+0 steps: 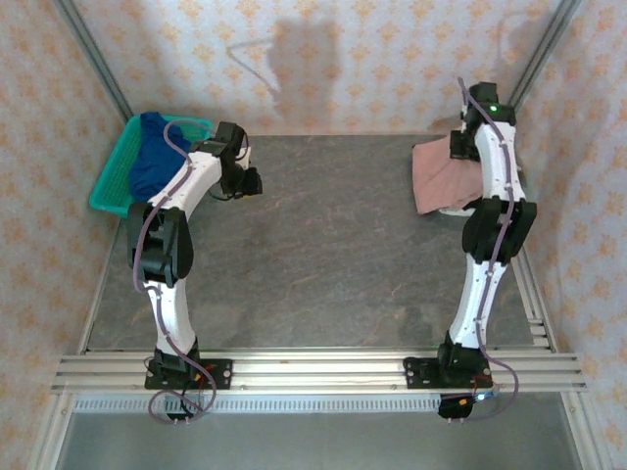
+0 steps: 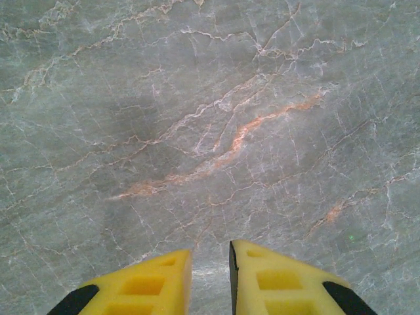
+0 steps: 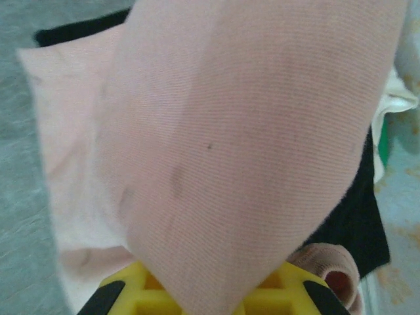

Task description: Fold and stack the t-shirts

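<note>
Right claw [image 3: 216, 298] grips the pink t-shirt [image 3: 249, 131] near the worktop's [image 2: 197, 98] far-right corner, arm extended; left claw [image 2: 210, 279] narrowly parted, empty, arm bent.

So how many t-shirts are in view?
4: a blue one in the far-left basket; a pink one gripped by the right hand; a black one and a white one under it. Others may be hidden.

A grey marbled surface [image 1: 333, 255], veined white and orange ahead of the left fingers [image 2: 144, 285], lies between walls [image 1: 343, 59] papered cream with orange floral motifs. Aluminium rails [image 1: 313, 372] edge its near side. Soft shadows fall on the back wall.
</note>
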